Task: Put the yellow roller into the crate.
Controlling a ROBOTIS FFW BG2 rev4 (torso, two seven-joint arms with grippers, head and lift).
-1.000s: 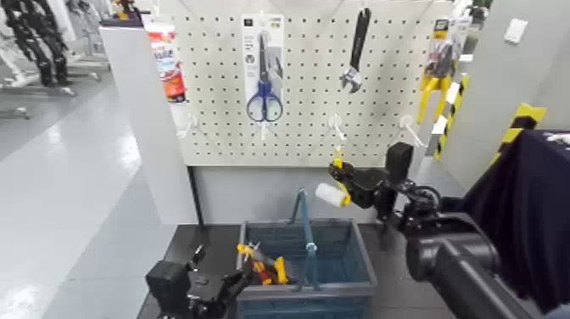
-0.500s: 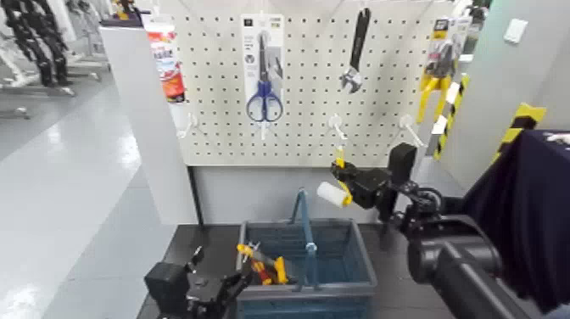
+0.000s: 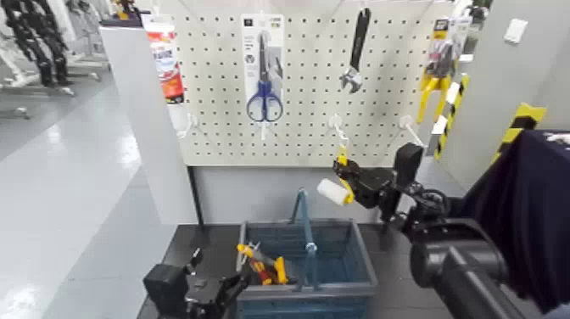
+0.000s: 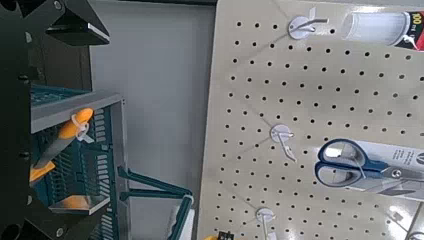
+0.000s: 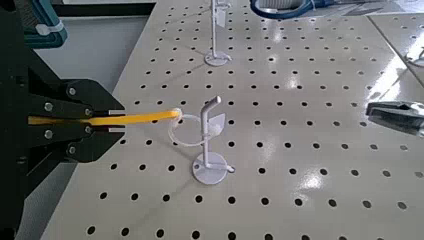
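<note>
Pale perforated pegboard (image 3: 297, 140), spanning the upper centre of the frame; grey floor (image 3: 81, 195) at left. Hung on the board, left to right: one red-and-white packet (image 3: 167, 64), one pair of blue-handled scissors (image 3: 265, 93), one black-handled adjustable wrench (image 3: 356, 59), one yellow-handled tool (image 3: 437, 76). Yellow roller (image 3: 333, 192), white sleeve, right of centre, above the crate (image 3: 370, 267); its handle clenched in the right gripper (image 3: 342, 170), a clear ring at the handle's end by a white hook (image 5: 207, 165). Crate, blue-grey, lower centre, containing orange-and-yellow-handled tools (image 3: 273, 270). Left gripper (image 3: 219, 270), lower left, beside the crate, fingers spread, grasping nothing.
</note>
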